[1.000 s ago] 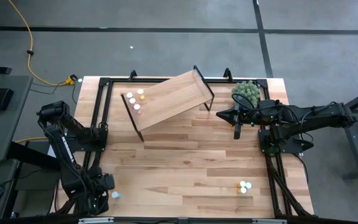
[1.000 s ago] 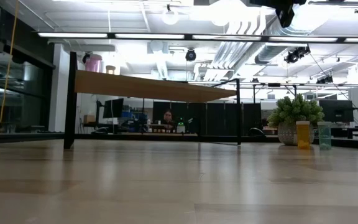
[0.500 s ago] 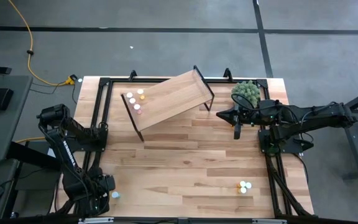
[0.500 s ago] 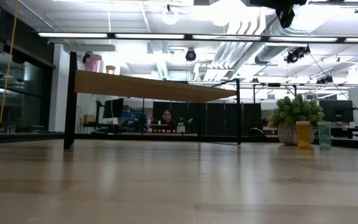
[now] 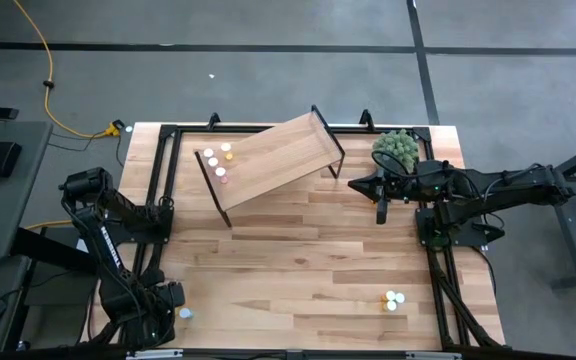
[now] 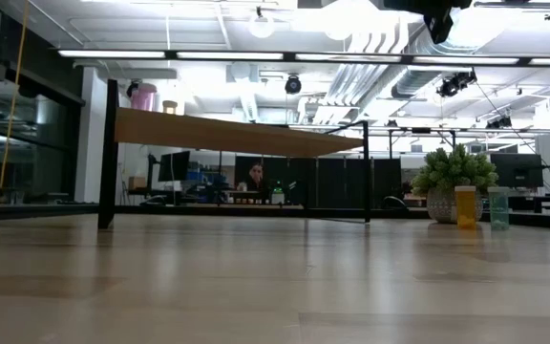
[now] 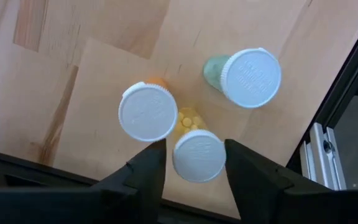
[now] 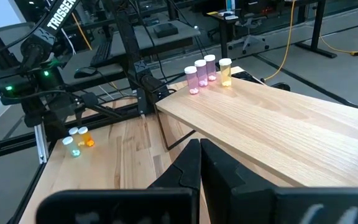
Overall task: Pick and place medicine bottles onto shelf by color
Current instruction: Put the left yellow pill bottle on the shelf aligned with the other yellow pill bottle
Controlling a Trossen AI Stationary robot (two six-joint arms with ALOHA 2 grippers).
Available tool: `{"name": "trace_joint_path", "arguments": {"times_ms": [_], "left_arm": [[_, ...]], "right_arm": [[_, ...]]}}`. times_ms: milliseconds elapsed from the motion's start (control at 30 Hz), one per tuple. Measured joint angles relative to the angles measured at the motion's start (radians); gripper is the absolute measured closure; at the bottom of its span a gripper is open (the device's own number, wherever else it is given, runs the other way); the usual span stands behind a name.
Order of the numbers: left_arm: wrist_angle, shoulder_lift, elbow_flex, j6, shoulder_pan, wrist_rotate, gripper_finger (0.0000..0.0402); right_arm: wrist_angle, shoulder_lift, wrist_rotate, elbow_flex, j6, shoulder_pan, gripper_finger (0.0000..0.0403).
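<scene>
My left gripper (image 7: 194,147) is open at the table's near left corner (image 5: 178,311), pointing down over three white-capped bottles standing on the table. Its fingers stand on either side of the yellow bottle (image 7: 199,155); I cannot tell whether they touch it. An orange bottle (image 7: 146,112) and a teal bottle (image 7: 248,77) stand just beyond. The shelf (image 5: 273,160) stands at the far middle with several pink and yellow bottles (image 5: 218,162) at its left end. My right gripper (image 5: 380,212) is shut and empty, hanging above the table right of the shelf.
A fuzzy green plant (image 5: 396,148) stands at the far right, just beyond my right arm. More bottles (image 5: 393,299) stand near the table's near right corner. Black frame rails (image 5: 163,180) run along the table's left, far and right edges.
</scene>
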Motion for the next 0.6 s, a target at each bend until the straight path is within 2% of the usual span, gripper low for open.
{"name": "trace_joint_path", "arguments": {"times_ms": [600], "left_arm": [[0.0, -0.001, 0.0, -0.005, 0.0, 0.001, 0.0285]], "right_arm": [[0.0, 0.0, 0.0, 0.0, 0.001, 0.0, 0.0403]]}}
